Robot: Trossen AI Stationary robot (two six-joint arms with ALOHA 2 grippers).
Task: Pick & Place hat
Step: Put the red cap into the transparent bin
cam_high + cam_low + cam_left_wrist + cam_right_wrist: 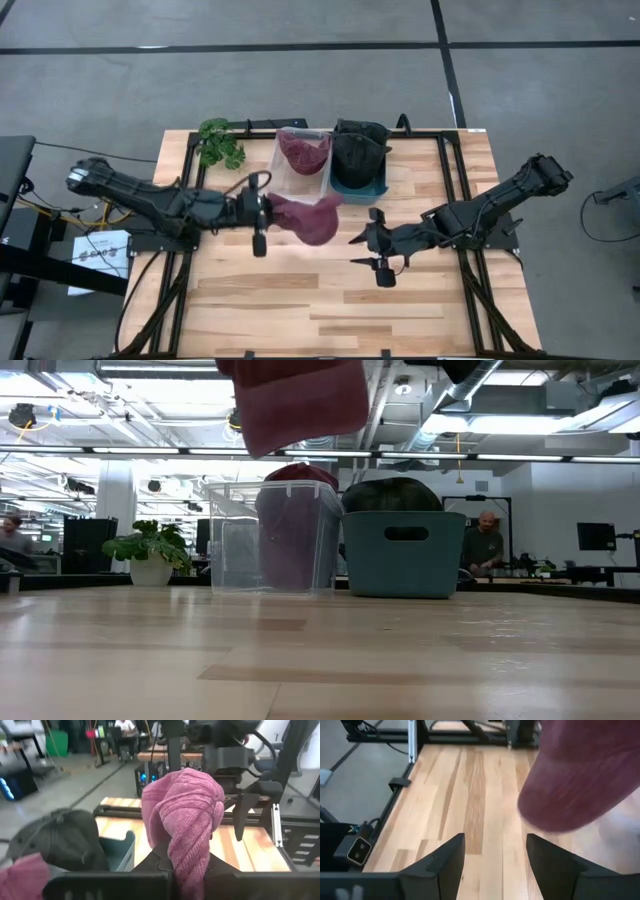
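Observation:
A maroon knitted hat (310, 217) hangs in the air at mid-table, held by my left gripper (268, 208); it shows as a pink bundle (185, 815) in the left wrist view and at the top of the low view (295, 400). Behind it stand a clear bin (303, 160) holding another maroon hat (304, 150) and a teal bin (358, 172) holding a dark cap (358, 148). My right gripper (367, 250) hovers open right of the hat, touching nothing; the right wrist view shows the hat (590, 775) ahead of it. My left gripper is shut on the maroon hat's bunched knit (186, 865), pinched between the two fingers, several gathered layers. The fingers come level from the table's left side. The hat is lifted clear of the table and bulges out beyond the fingers toward the right.
A small potted plant (220, 143) sits at the far left of the table (300, 300). Bare wood lies across the near half. People show in the room beyond the table (485, 545).

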